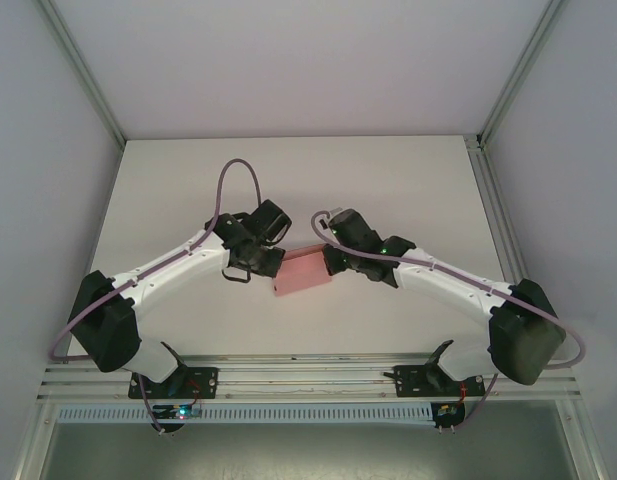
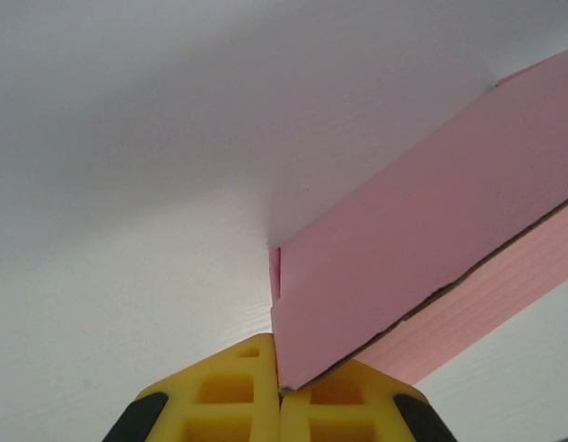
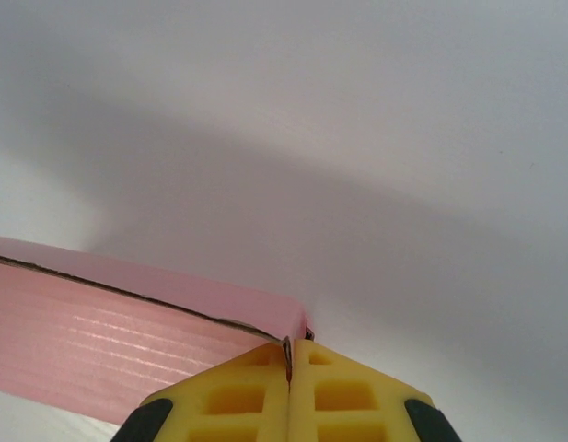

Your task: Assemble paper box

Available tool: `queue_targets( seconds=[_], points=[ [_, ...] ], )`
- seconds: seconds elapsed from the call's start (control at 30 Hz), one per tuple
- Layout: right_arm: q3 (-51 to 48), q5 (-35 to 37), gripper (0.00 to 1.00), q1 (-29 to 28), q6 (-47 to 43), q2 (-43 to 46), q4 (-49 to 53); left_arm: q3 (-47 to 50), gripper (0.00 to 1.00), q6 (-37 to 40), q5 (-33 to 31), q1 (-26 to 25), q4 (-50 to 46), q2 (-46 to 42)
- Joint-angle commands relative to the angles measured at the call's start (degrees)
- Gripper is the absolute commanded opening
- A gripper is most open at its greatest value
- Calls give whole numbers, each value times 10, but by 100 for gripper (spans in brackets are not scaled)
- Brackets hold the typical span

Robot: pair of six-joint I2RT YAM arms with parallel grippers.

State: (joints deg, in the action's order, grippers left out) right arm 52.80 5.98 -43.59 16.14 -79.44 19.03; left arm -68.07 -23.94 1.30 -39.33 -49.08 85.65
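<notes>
Paper box, one end clamped in left gripper, other end in right gripper.

You are looking at a white table across the middle of the overhead frame. A pale back wall stands along the top. Metal corner posts slant in from upper left and upper right. Near the bottom edge, aluminium rails run across, with a slotted strip just below them.
</notes>
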Motion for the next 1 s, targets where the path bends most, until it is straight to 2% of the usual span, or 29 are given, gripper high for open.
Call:
queue_targets(
  seconds=[0.0, 0.1, 0.3, 0.6, 0.73, 0.87, 0.97],
  points=[
    [2, 52, 0, -23, -12, -15, 37, -22, 0, -64, 59, 19, -3, 5],
    [-4, 72, 0, -41, -8, -13, 25, -15, 0, -111, 117, 41, 22, -1],
    [-23, 74, 0, -68, 28, -11, -6, -17, 0, -186, 136, 57, 47, -13],
    [-52, 70, 0, -83, 58, 3, -41, 37, 0, -234, 144, 56, 98, -15],
    [-59, 62, 0, -83, 63, 2, -48, 51, 0, -241, 98, 45, 96, -20],
    [-71, 57, 0, -83, 71, 8, -60, 94, 0, -210, 59, 17, 130, -33],
    [-83, 60, 0, -84, 78, 15, -68, 140, 0, -209, 5, -17, 155, -40]
  ],
)
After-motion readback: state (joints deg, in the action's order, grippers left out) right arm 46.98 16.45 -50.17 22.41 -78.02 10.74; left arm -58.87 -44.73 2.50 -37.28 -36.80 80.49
